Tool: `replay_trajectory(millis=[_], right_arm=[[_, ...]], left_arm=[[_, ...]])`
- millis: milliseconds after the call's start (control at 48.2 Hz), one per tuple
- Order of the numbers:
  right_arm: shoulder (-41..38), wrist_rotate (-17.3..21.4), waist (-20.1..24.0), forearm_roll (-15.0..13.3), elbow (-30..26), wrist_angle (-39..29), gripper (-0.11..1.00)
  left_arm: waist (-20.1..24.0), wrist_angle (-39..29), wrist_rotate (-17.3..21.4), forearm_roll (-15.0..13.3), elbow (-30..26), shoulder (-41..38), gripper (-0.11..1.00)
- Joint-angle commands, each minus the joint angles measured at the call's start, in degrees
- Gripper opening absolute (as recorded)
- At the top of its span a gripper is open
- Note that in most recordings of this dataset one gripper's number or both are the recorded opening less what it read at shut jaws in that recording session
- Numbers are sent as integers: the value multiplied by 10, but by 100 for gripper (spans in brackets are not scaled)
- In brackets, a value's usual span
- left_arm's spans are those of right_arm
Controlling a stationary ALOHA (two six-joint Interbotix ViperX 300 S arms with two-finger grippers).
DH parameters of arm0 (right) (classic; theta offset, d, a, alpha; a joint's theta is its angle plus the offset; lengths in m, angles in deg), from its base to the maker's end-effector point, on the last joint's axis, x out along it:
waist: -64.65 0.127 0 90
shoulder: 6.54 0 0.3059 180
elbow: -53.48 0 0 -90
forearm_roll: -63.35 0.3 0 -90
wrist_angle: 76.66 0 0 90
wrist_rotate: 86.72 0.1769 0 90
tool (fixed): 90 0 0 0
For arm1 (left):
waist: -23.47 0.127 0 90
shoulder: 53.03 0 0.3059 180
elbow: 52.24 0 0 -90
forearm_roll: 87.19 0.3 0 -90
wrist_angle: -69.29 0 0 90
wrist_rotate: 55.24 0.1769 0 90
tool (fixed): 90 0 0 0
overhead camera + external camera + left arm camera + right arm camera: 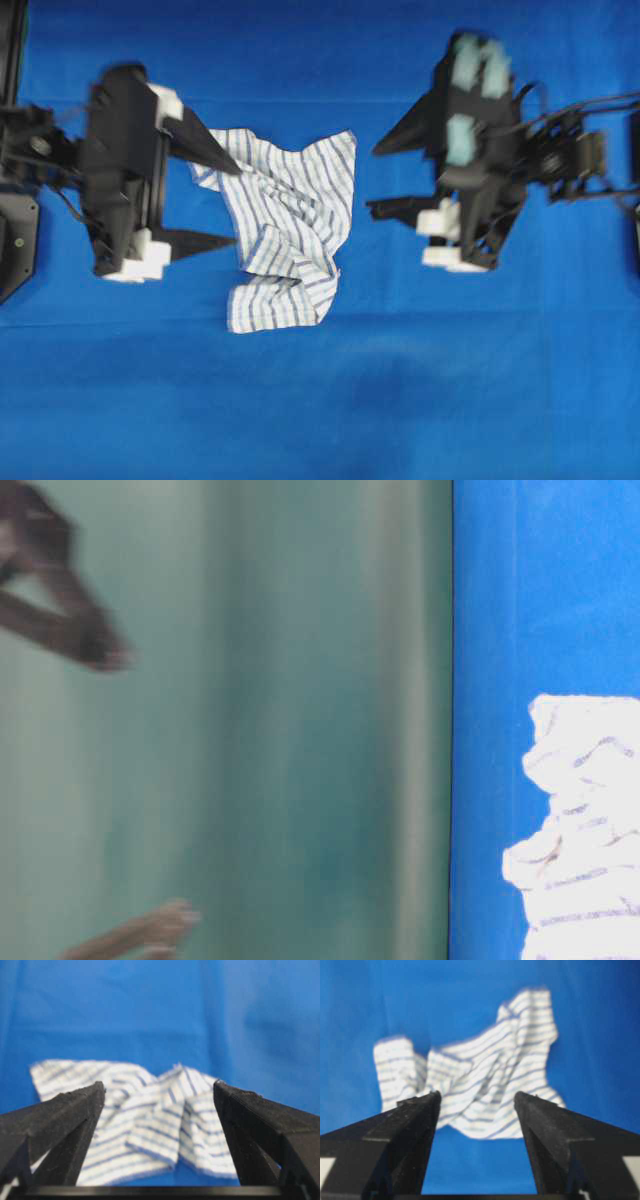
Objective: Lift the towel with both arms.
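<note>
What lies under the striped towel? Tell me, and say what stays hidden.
The towel lies crumpled on the blue table cloth, which shows all around it. The part of the cloth beneath it and inside its folds is covered, so nothing there can be seen.

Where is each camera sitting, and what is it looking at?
Overhead: above, looking straight down at the towel, left gripper and right gripper.
Table-level: low, sideways; towel edge, blurred arm parts.
Left wrist: behind open left gripper, facing towel.
Right wrist: behind open right gripper, facing towel.
Shared: towel on blue cloth.
</note>
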Motion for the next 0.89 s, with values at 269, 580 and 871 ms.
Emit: replay_trajectory(millis=[269, 580, 871], right_arm=[[-96, 42, 4, 1, 54, 142, 63], [-200, 68, 15, 2, 54, 189, 63], [-266, 81, 16, 3, 54, 229, 63]], left_arm=[[-54, 95, 0, -3, 57, -98, 93], [-73, 182, -1, -3, 72, -230, 93], [-74, 244, -1, -4, 83, -297, 92]])
